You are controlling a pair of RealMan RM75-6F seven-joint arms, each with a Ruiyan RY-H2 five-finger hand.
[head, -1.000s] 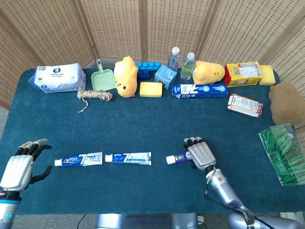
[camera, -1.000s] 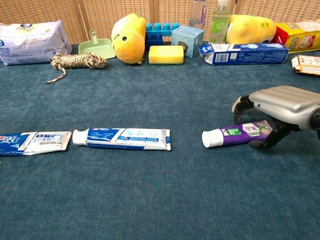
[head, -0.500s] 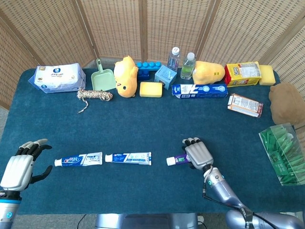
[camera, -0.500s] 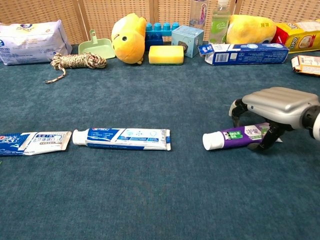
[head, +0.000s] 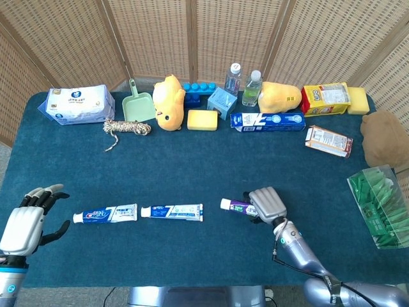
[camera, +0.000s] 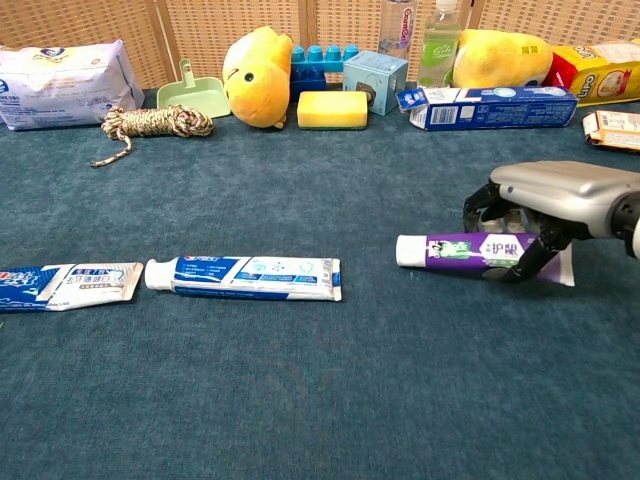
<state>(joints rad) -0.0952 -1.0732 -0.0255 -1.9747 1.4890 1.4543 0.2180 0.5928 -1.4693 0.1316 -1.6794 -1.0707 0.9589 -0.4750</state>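
Shifted since the earlier frame: purple toothpaste tube [camera: 480, 250], now lifted off the cloth and pinched by the right hand [camera: 545, 205]. Clear box [head: 380, 204] of green packets at the right edge; wicker screen [head: 192, 38] behind. Left hand [head: 25, 220] spread, holding nothing, front left corner.

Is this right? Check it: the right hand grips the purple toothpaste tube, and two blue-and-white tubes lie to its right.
Not quite. The right hand does grip the purple toothpaste tube, but the two blue-and-white tubes lie toward the robot's left, not its right. The chest view shows this.
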